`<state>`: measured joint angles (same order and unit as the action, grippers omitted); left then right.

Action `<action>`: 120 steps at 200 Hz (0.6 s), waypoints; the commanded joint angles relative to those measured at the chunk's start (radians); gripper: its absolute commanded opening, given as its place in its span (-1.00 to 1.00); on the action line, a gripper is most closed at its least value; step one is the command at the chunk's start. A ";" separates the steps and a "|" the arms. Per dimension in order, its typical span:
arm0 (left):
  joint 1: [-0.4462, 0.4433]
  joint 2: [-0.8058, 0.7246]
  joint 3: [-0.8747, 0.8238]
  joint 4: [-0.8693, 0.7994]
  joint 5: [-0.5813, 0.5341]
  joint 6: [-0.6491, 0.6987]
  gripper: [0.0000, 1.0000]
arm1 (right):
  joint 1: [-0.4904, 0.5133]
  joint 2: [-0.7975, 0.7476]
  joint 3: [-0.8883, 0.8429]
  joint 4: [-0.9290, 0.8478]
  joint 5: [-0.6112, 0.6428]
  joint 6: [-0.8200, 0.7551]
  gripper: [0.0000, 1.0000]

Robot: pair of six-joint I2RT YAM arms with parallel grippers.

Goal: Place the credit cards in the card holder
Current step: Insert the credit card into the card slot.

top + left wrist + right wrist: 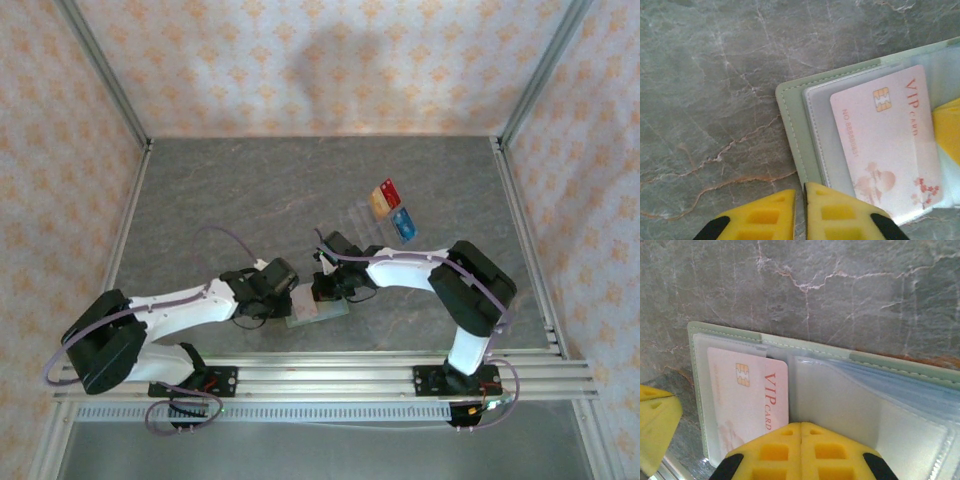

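Observation:
The sage-green card holder (320, 311) lies open on the table between both grippers. A pale pink "VIP" card (885, 145) sits partly under a clear inner pocket on the holder's left half (792, 120). My left gripper (802, 192) points down at the holder's left edge, jaws together but for a hairline gap, nothing seen between them. My right gripper (801, 426) is shut, its tips on the holder's (805, 347) middle fold beside the card (745, 400). Red (388, 188), gold (379, 203) and blue (403, 224) credit cards stand farther back right.
The loose cards stand in a clear ridged tray (362, 214) behind the right arm. A yellow finger of the left gripper (655, 435) shows at the holder's left corner. Grey stone tabletop (250, 200) lies open to the back and left; metal rails run along the near edge.

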<state>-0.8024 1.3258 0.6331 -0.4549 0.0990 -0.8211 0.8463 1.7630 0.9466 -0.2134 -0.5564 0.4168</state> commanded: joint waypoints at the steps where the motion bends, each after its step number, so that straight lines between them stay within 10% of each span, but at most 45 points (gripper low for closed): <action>1: 0.009 0.053 0.026 0.001 0.006 0.013 -0.85 | 0.013 0.028 0.014 -0.047 0.025 -0.015 -1.00; 120: 0.003 0.161 -0.010 0.097 0.015 0.005 -0.88 | 0.037 0.028 0.084 -0.101 0.022 -0.038 -1.00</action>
<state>-0.8021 1.4178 0.6502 -0.4408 0.1017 -0.8112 0.8639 1.7649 0.9977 -0.2844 -0.5457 0.3943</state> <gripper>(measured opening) 0.063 0.044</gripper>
